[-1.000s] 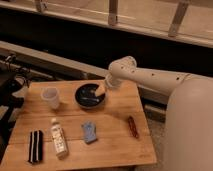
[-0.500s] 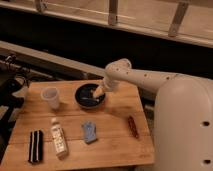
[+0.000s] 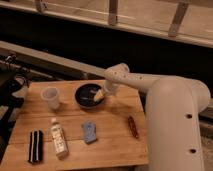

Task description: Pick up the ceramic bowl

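Note:
The ceramic bowl (image 3: 87,96) is round, shallow and glossy black, with pale streaks inside. It sits on the wooden table (image 3: 115,145) near the far edge, right of the translucent white cup (image 3: 50,97). My gripper (image 3: 99,94) reaches down from the white arm (image 3: 135,82) to the bowl's right rim, its tip over the inside of the bowl.
On the table's front half lie a black striped packet (image 3: 35,146), a white bottle on its side (image 3: 58,138), a blue sponge-like object (image 3: 89,132) and a dark red bar (image 3: 132,126). A dark wall and railing run behind the table. My white arm fills much of the right side.
The arm has shifted slightly left and lower, bringing the gripper closer onto the bowl's right rim. The bowl and other objects have not moved.

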You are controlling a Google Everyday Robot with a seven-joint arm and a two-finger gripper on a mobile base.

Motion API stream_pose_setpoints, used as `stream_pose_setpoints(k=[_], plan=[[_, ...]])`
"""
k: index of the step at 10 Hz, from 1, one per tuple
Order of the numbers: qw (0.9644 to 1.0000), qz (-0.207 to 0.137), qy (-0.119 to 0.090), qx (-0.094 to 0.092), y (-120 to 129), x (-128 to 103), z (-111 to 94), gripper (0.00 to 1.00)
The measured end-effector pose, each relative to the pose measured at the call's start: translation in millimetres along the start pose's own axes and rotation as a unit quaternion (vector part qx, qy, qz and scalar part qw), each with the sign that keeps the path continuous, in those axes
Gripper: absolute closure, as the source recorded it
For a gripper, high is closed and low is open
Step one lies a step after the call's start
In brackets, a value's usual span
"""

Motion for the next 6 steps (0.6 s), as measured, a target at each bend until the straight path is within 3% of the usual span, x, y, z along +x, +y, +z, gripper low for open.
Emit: stream_pose_setpoints(k=[2,6], plan=[[1.0000,0.000,0.006,0.001,4.9,-3.9,-5.4,0.40],[0.9998,0.004,0.015,0.011,0.2,-2.7,7.2,0.77]])
